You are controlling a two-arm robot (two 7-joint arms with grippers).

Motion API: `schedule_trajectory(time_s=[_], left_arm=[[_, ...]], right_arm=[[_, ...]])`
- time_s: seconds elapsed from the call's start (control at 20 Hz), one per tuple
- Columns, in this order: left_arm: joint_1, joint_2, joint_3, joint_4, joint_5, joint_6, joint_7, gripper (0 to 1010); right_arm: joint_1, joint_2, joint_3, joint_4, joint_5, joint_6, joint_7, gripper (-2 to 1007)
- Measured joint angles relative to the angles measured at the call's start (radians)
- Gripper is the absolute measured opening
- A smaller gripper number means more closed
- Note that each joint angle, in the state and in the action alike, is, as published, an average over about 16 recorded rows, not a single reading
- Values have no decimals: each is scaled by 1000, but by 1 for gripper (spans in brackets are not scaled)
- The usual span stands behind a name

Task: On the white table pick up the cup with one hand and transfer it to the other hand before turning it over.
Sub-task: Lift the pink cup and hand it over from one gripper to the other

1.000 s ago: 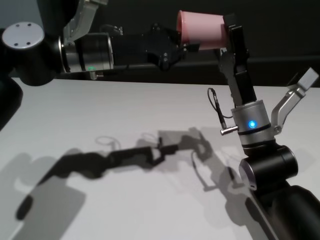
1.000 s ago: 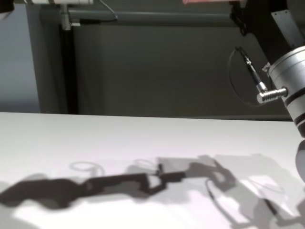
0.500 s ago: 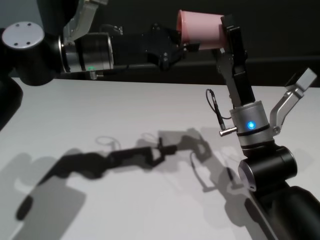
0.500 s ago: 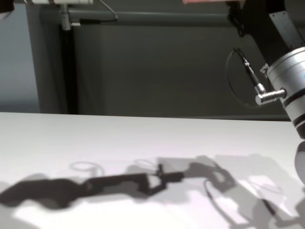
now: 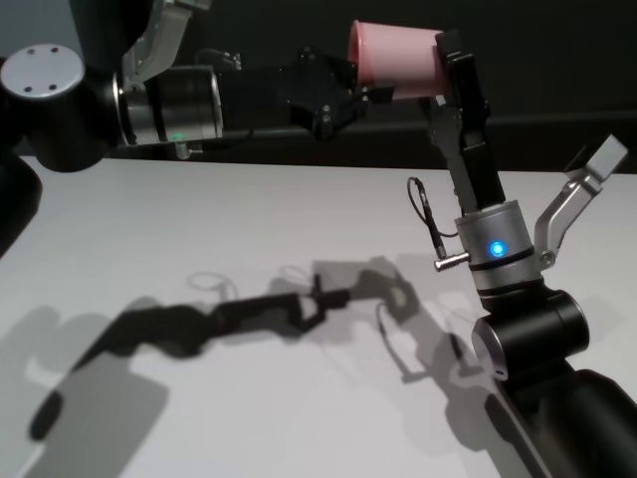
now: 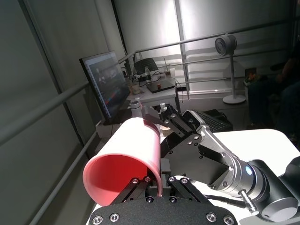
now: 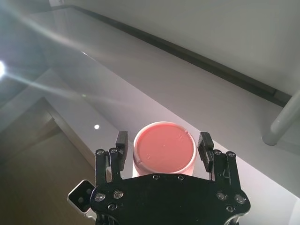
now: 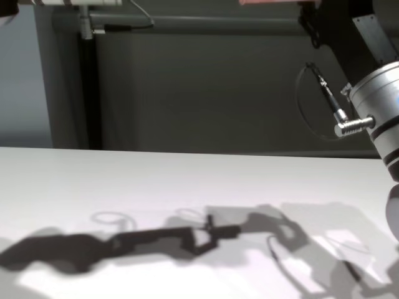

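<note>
High above the far edge of the white counter (image 5: 249,229), in the head view, the cup (image 5: 393,62) is lying on its side in mid-air, mouth facing the robot's left and base facing its right, so that each arm can be reaching it from its own end. The left gripper (image 5: 350,84) is coming in level from the left with its fingers clamped together on the cup's rim, which is what is carrying the cup. The right gripper (image 5: 450,62) is rising almost straight up from its wrist to meet the base end; I judge this to be the handover, with the cup not yet given up. On the counter below, only the arms' shadows are lying, well under the cup. Seen from the left wrist, those fingers (image 6: 157,180) are pinching the rim wall at the near side of the open mouth, leaving the body and base free for the other arm, whose black linkages are crowding in just behind the cup. Looking along the right wrist, the round base is sitting squarely between two fingers (image 7: 121,140) that are standing apart on either side of it with a gap showing on both sides, so they are bracketing it rather than gripping. From the chest, only a thin pink strip of the cup (image 8: 268,2) is showing at the top border, beside the right forearm.
</note>
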Motion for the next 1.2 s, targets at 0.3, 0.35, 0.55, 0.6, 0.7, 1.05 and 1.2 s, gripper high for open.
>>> schedule_trajectory(time_s=[0.3,0.35,0.55,0.6,0.7,1.05,1.2], left_arm=[[0,0,0,0,0,0,0,50],[0,0,0,0,0,0,0,50],[0,0,0,0,0,0,0,50],[0,0,0,0,0,0,0,50],[0,0,0,0,0,0,0,50],[0,0,0,0,0,0,0,92],[0,0,0,0,0,0,0,144]], right_arm=[[0,0,1,0,-1,0,0,810],[0,0,1,0,-1,0,0,794],[-1,-1,2,-1,-2,0,-1,747],[-1,-1,2,-1,-2,0,-1,739],[-1,-1,2,-1,-2,0,-1,732],[-1,-1,3,-1,-3,0,-1,730],[-1,-1,3,-2,-4,0,-2,730]])
